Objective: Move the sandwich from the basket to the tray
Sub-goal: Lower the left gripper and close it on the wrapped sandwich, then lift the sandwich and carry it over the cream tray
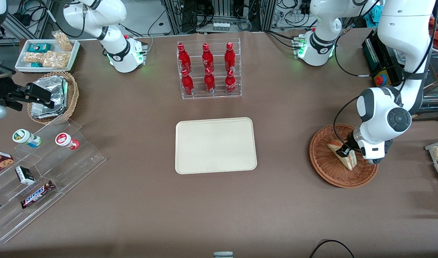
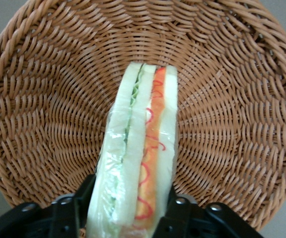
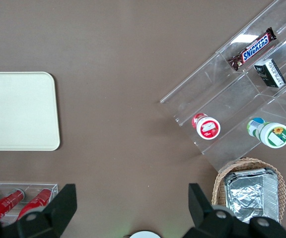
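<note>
Your pincer (image 2: 130, 210) is clamped on the sandwich (image 2: 135, 163), one finger (image 2: 76, 208) against each bread face, gripping at one end of the wedge. In the wrist view the sandwich's long axis runs straight out from the pincer across the basket (image 2: 232, 99) floor, with the green and orange filling layers showing on edge. So it stands on a narrow side, not flat.

In the front view the pincer (image 1: 344, 150) sits down inside the basket (image 1: 326, 168), with the sandwich (image 1: 342, 154) still in it, toward the part of the basket nearest the working arm's end of the surface (image 1: 294, 215). You can't tell from here whether the wedge rests on the wicker or is already a touch clear of it.

What the coming move turns on, judging by the layout: the tray (image 1: 215, 145) lies well apart from the basket, sideways toward the parked arm's end and about level with it from the front camera. Nothing stands between the two. Lift clear of the basket rim first, then carry straight across.

Farther off than the tray, a clear rack of red bottles (image 1: 208, 70) stands out of that path.
</note>
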